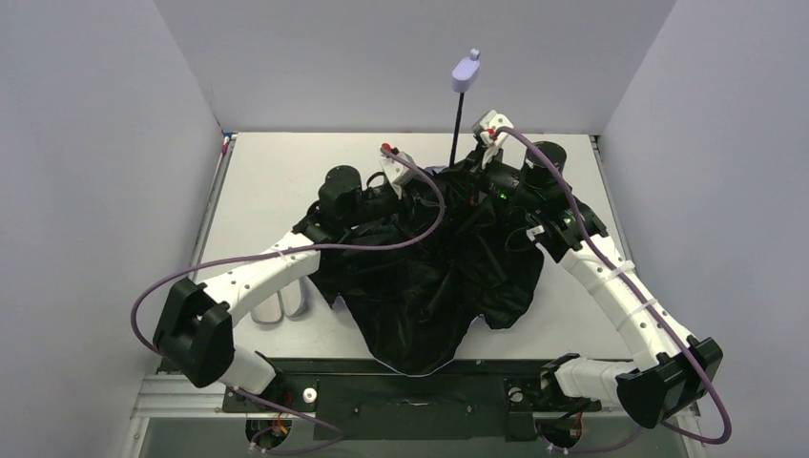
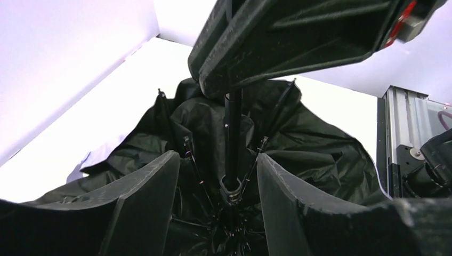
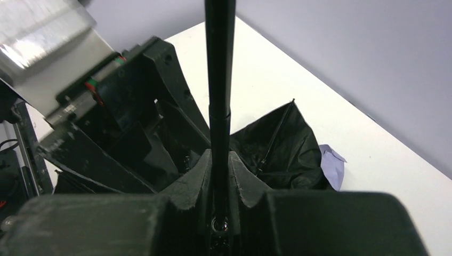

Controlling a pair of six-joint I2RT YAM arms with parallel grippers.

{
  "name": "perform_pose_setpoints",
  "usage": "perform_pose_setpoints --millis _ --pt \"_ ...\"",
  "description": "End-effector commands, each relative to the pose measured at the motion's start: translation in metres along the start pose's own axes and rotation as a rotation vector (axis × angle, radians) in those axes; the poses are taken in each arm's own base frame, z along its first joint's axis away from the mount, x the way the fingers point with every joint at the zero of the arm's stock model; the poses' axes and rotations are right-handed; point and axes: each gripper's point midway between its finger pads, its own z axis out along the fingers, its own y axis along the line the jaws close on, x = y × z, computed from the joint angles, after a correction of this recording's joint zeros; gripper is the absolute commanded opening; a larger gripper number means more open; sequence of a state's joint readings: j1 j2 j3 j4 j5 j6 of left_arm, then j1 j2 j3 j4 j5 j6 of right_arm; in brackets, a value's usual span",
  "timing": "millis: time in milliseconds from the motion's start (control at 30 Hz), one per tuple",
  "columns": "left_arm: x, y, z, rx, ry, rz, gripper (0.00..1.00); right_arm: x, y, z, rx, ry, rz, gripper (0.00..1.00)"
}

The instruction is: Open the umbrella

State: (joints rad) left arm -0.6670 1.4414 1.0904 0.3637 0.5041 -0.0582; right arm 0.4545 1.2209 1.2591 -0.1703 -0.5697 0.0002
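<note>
A: Where is the umbrella sitting?
B: In the middle of the white table (image 1: 277, 181). The umbrella (image 1: 429, 286) is crown-down. Its black lining faces up and sprawls in slack folds toward the near edge. Nothing is taut, so I'd judge it part open at best.

A: And the arms?
B: Both reach in over the canopy, one from each side. The right gripper (image 3: 219, 160) is clamped tight on the thin black shaft (image 3: 219, 80), low down. I take that grip to be what stands the shaft upright while the other arm works.

A: The left one?
B: The left gripper (image 2: 217, 157) has its fingers (image 2: 154, 192) spread, one on each side of the shaft, and I can't see them touching anything. They straddle the runner (image 2: 232, 186), the collar where the ribs (image 2: 187, 152) meet. That placing makes sense if the aim is to catch the runner and work it along the shaft.

A: The handle?
B: The small lavender handle (image 1: 466, 70) tops the shaft, free in the air and well above both grippers.

A: Any risk?
B: Loose lining could snag a finger before the runner is caught.
</note>
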Motion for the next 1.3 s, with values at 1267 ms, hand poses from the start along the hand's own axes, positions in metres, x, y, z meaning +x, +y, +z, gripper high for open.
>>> perform_pose_setpoints --millis 1267 --pt "0.194 -0.007 -0.021 0.219 0.383 -0.007 0.25 -0.2 0.053 -0.068 -0.223 -0.53 -0.085 0.0"
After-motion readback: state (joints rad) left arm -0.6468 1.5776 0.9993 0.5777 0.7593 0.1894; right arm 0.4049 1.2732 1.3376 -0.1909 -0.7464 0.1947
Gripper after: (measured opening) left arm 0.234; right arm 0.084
